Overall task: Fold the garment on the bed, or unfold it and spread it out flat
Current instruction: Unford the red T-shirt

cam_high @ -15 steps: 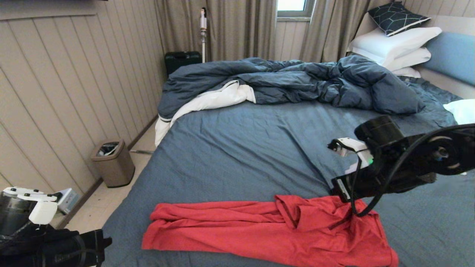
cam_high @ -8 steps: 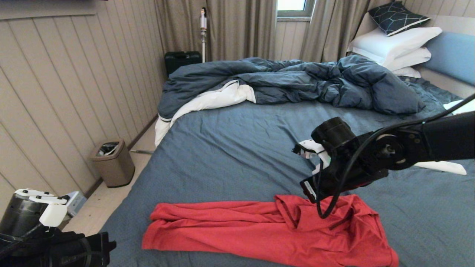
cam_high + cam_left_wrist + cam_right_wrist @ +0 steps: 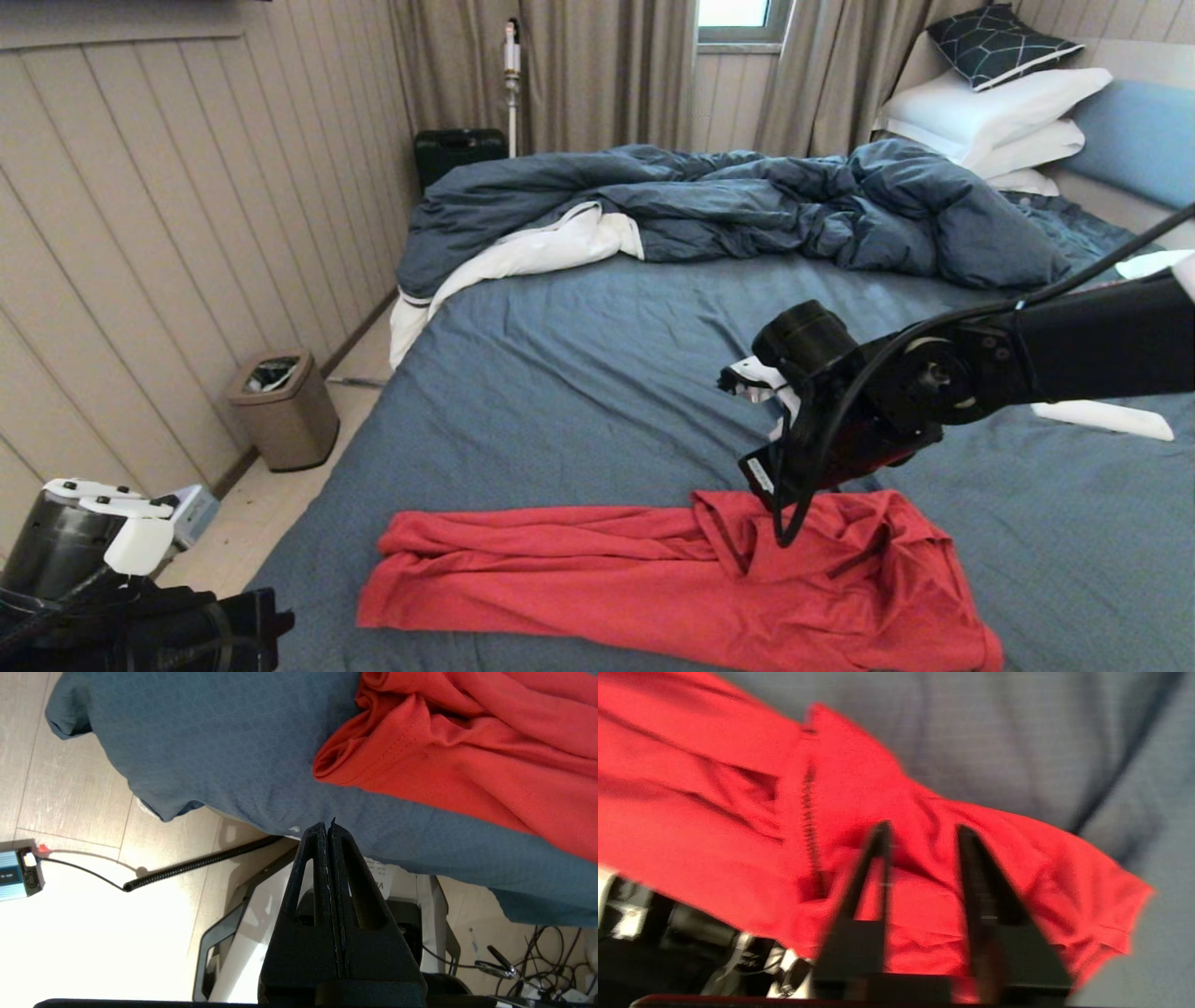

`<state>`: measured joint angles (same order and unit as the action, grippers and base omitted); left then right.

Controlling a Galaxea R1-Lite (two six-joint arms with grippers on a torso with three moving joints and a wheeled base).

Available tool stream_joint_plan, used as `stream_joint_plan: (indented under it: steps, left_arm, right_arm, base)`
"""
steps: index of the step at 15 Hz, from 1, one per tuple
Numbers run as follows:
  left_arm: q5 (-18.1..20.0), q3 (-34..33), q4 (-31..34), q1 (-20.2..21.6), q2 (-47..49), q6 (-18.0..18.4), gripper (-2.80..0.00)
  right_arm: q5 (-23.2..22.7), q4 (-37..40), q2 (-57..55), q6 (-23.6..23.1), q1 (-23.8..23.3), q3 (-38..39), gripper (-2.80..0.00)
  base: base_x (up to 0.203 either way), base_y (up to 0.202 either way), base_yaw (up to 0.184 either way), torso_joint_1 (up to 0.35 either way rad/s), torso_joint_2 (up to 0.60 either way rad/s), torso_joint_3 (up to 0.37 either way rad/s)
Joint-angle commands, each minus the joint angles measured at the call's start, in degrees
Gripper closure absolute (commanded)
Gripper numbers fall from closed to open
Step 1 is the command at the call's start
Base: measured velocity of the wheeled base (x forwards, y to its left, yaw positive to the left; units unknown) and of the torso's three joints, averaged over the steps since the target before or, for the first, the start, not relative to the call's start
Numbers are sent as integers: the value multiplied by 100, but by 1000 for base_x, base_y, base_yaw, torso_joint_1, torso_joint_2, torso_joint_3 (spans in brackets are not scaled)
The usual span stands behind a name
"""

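So the shirt (image 3: 681, 583) is lying bunched up near the front edge of the bed (image 3: 579, 392), stretched along that edge as a long rumpled strip, fatter and more crumpled at its right end. No lettering shows, just plain red fabric with a seam running across a fold. The right gripper (image 3: 922, 833) is out over that crumpled right part, coming in from the right side of the bed, with its jaws apart and nothing between them; in the right wrist view the two fingers (image 3: 971, 858) frame a fold of red cloth below them. Can't tell if the tips touch the fabric, it's blurry. The left gripper (image 3: 328, 828) sits off the bed's front left corner, over the floor, jaws pressed together and empty, the shirt's left end near it. A rumpled duvet (image 3: 728, 205) is piled along the far edge, pillows (image 3: 990, 112) at the far right corner.
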<state>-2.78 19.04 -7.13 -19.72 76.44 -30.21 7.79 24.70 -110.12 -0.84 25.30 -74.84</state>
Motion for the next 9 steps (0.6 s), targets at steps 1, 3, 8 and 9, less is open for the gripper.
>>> stream_joint_plan:
  steps: [1, 3, 8, 9]
  left_arm:
    - [-3, -6, -7, -14, -6, -20, 0]
    - [-3, -6, 1, -23, -6, -20, 0]
    - [-3, -15, 1, -32, 12, -20, 0]
    - [-3, -21, 1, -32, 12, -20, 0]
  right_arm:
    - [73, 9, 0, 1, 2, -73, -280]
    - [57, 20, 26, 40, 10, -101, -280]
    - [56, 106, -93, 64, 240, 138, -280]
    - [56, 104, -161, 66, 264, 205, -280]
  base:
    - [0, 0, 0, 0, 0, 0]
    - [0, 0, 0, 0, 0, 0]
    - [0, 0, 0, 0, 0, 0]
    - [0, 0, 0, 0, 0, 0]
